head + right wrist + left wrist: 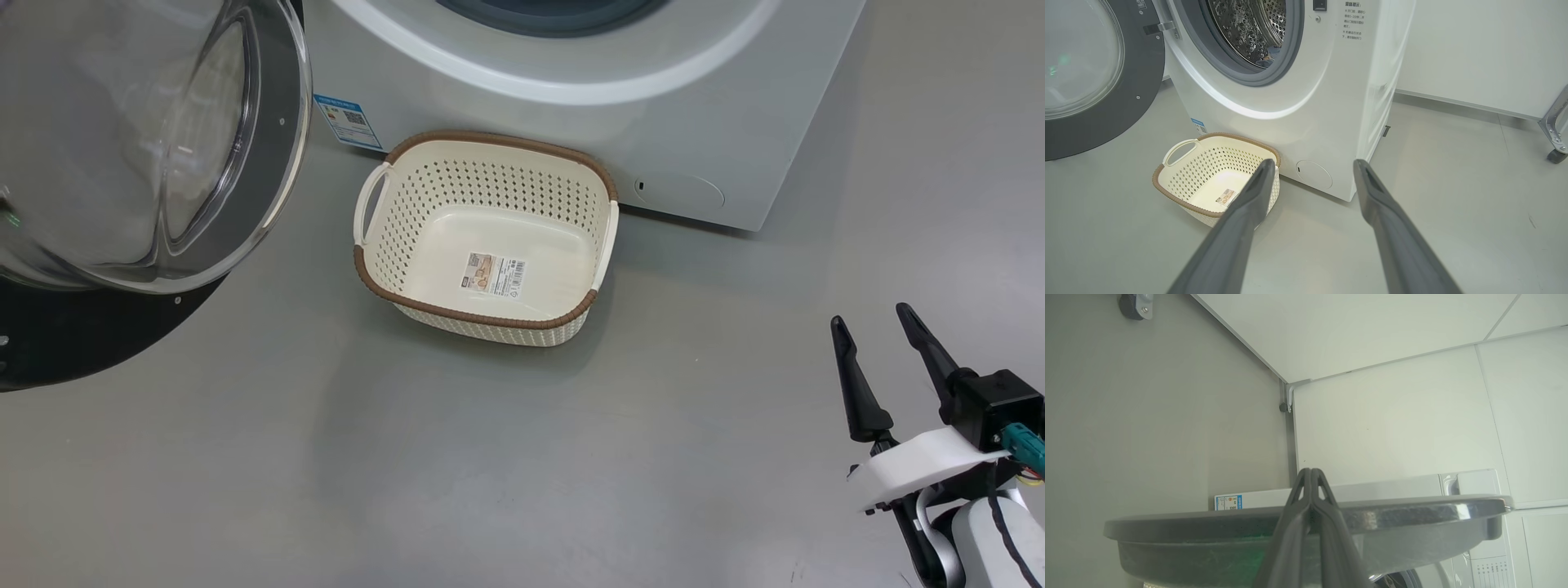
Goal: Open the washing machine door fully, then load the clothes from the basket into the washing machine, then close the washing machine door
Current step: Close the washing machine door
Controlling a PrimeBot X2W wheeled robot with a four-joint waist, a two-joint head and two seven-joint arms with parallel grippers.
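Observation:
The washing machine door (90,335) stands swung open at the left, its glass bowl bulging toward me. The washing machine (694,106) is behind the basket (498,140), which sits on the floor with just a label sticker on its bottom. In the right wrist view, a bit of blue fabric of the clothes (1268,61) shows low inside the steel drum of the washing machine (1306,106). My right gripper (869,316) hangs open and empty to the right of the basket (1208,163). My left gripper (1311,470) is shut, its fingers lying across the door's rim (1208,522) seen edge-on.
Grey floor (408,457) spreads in front of the basket and to the machine's right. A metal frame on a castor (1555,134) stands at the far right by the white wall. A blue sticker (347,120) marks the machine's lower front.

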